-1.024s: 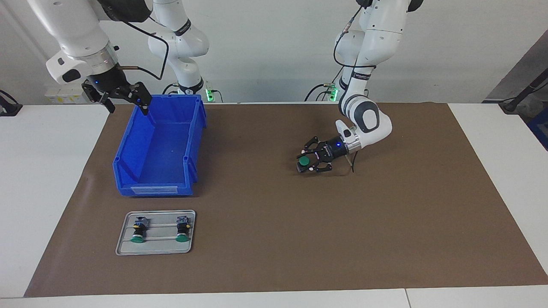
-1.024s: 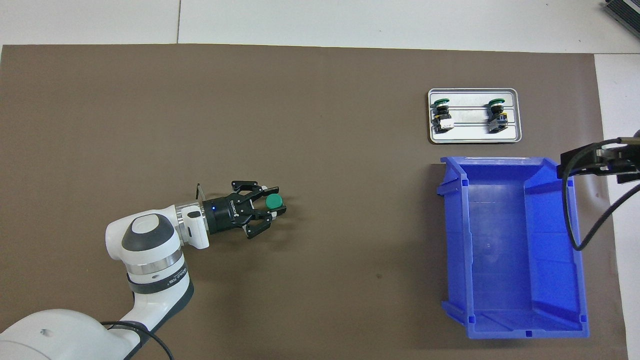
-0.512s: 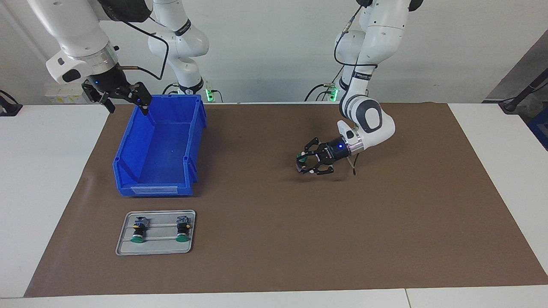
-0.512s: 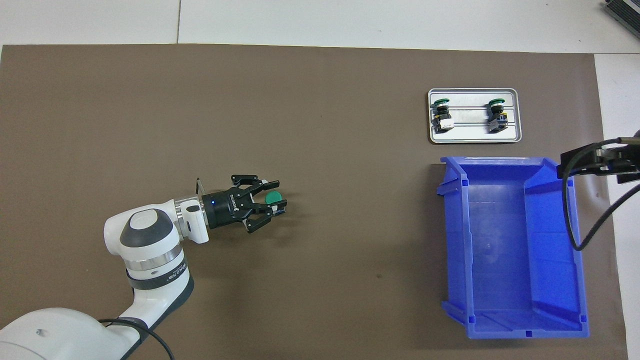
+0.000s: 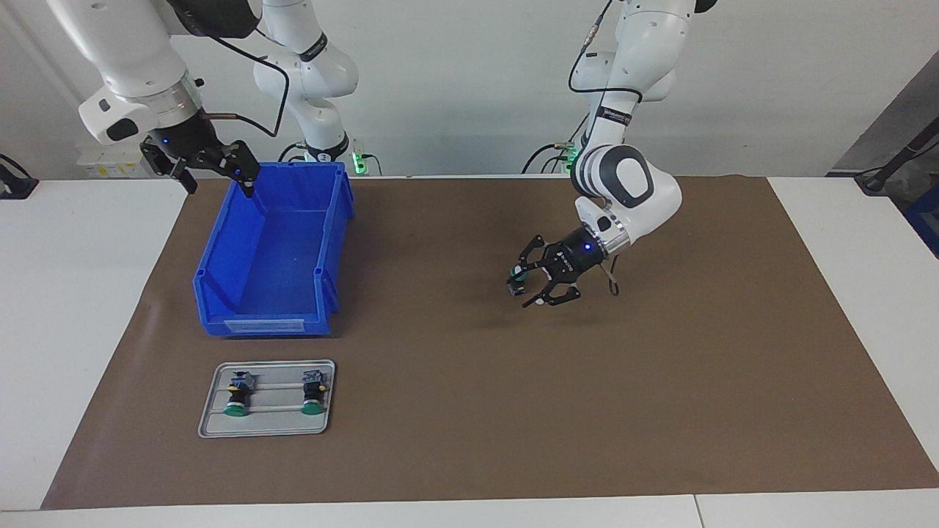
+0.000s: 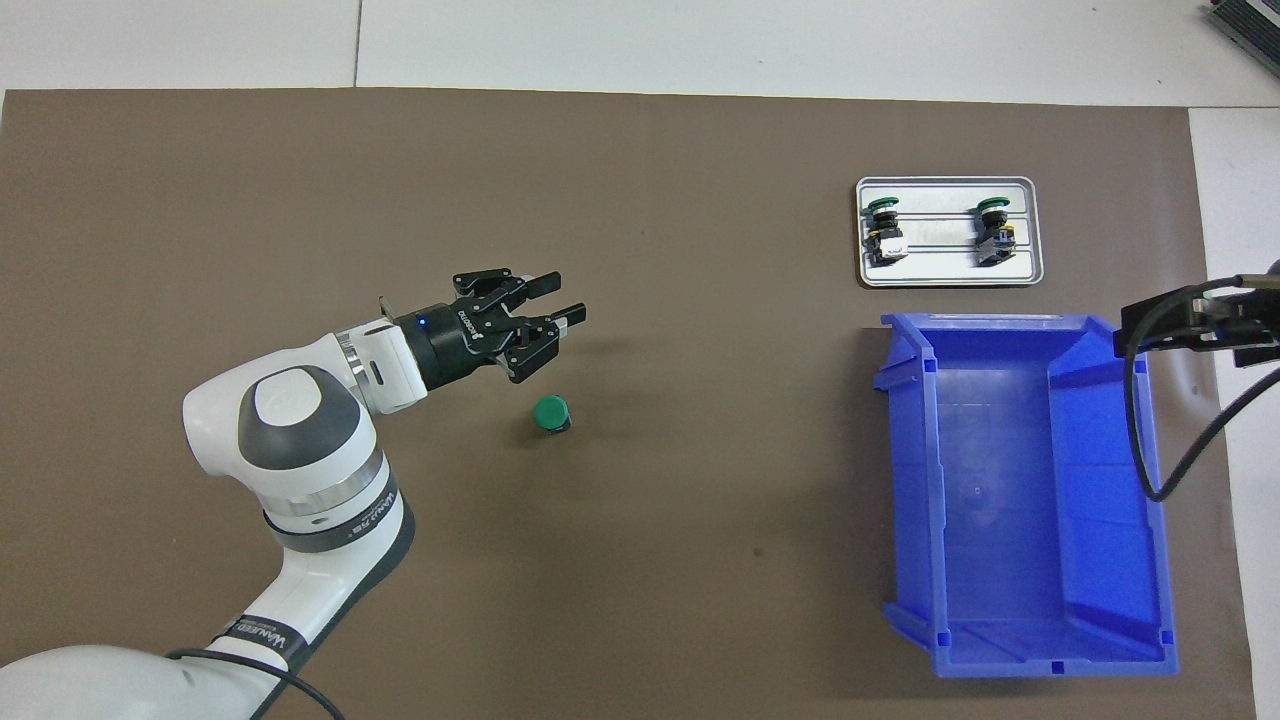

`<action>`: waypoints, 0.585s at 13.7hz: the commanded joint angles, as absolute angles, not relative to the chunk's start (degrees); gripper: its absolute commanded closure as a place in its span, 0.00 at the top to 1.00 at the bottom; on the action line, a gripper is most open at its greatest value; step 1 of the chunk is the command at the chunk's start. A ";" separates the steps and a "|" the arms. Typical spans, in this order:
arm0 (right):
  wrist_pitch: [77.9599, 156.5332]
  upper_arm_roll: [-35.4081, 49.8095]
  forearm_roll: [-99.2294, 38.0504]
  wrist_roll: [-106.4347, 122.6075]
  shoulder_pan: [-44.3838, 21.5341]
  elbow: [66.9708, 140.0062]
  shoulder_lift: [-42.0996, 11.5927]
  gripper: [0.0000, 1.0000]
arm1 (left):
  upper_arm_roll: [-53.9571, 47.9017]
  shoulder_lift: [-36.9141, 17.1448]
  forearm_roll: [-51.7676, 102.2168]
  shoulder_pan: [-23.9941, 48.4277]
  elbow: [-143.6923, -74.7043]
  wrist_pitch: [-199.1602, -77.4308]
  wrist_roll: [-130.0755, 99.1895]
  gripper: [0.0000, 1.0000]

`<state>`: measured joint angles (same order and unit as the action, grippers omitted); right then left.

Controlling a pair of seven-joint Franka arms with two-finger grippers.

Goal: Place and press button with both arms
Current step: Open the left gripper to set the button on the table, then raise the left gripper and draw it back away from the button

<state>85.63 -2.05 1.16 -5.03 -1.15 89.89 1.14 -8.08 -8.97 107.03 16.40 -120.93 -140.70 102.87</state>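
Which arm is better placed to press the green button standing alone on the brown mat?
Probably the left. The left gripper hovers right beside the button, its fingers empty. The right gripper waits over a corner of the blue bin, at the right arm's end.

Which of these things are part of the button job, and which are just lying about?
In the job:
- the button, standing alone on the brown mat
- the left tool, open, over the mat close to the button
- the right tool, open, waiting over the blue bin's rim

Lying about:
- the blue bin
- the metal tray
- the two spare buttons on the tray
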 commanded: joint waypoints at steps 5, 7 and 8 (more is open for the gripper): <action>85.43 -1.85 0.97 -3.52 -0.79 90.97 2.20 1.00 | -19.58 -8.09 107.58 17.23 -116.63 -168.44 89.66 0.55; 85.43 -1.85 0.97 -3.52 -0.79 90.97 2.20 1.00 | -21.18 -8.09 107.58 17.75 -116.63 -174.52 87.11 0.56; 85.43 -1.85 0.97 -3.52 -0.79 90.97 2.20 1.00 | -21.18 -8.09 107.58 18.45 -116.63 -176.73 86.06 0.57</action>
<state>85.63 -2.05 1.16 -5.03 -1.15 89.90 1.14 -21.31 -8.34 107.04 17.25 -116.86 -172.36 88.12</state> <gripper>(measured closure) 0.000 0.445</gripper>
